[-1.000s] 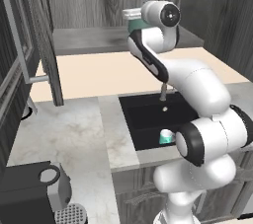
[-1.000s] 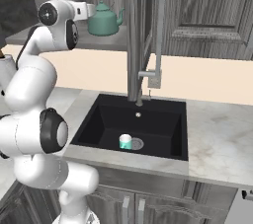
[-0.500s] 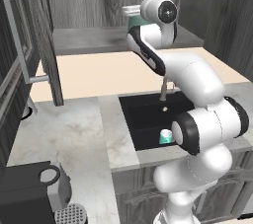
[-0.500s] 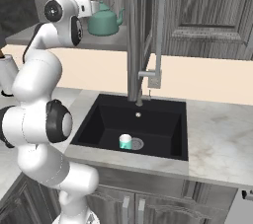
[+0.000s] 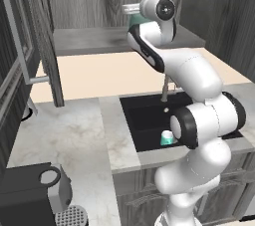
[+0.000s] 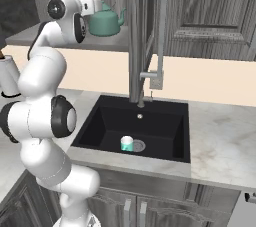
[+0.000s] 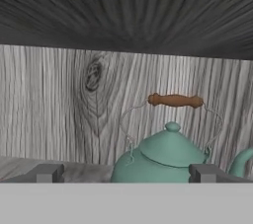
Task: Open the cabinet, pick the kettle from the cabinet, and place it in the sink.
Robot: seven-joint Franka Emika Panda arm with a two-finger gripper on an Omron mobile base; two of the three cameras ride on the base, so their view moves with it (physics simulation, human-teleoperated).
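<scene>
The gripper stood with jaws wide, empty, facing the green kettle inside the open cabinet.

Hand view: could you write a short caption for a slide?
Open pincer faces the green kettle with a brown handle inside the cabinet.

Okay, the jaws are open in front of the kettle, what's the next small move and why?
Probably ease the gripper forward. The teal kettle sits ahead on the cabinet shelf, right of the open jaws' middle, not yet gripped.
</scene>
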